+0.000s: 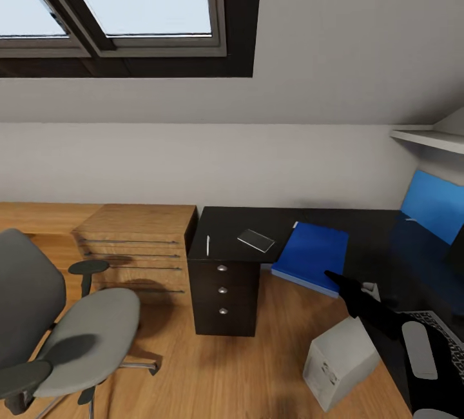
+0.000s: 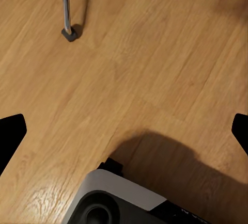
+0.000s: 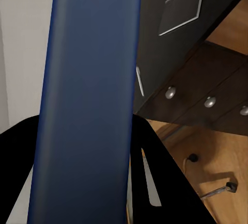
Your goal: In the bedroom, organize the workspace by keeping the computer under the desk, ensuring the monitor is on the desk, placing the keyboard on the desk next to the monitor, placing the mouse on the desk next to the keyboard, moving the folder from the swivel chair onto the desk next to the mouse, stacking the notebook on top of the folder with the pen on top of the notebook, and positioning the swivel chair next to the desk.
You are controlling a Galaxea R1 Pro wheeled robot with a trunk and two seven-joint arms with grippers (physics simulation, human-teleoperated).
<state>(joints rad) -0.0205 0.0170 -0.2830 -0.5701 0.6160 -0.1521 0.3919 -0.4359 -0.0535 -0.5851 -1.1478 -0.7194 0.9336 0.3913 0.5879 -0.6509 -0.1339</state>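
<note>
Right tool pinching flat bright blue folder, glossy, overhanging black desk edge; left tool spread.

Glossy black desk with silver drawer knobs; bright blue folder; grey notebook, pale-edged; white pen; white-grey computer; grey swivel chair, black armrests; light-wood dresser; honey-brown plank floor.

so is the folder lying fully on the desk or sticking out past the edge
Sticking out. The folder overhangs the desk front edge, with floor visible below its near corner, and the right gripper is closed on that end.
</note>
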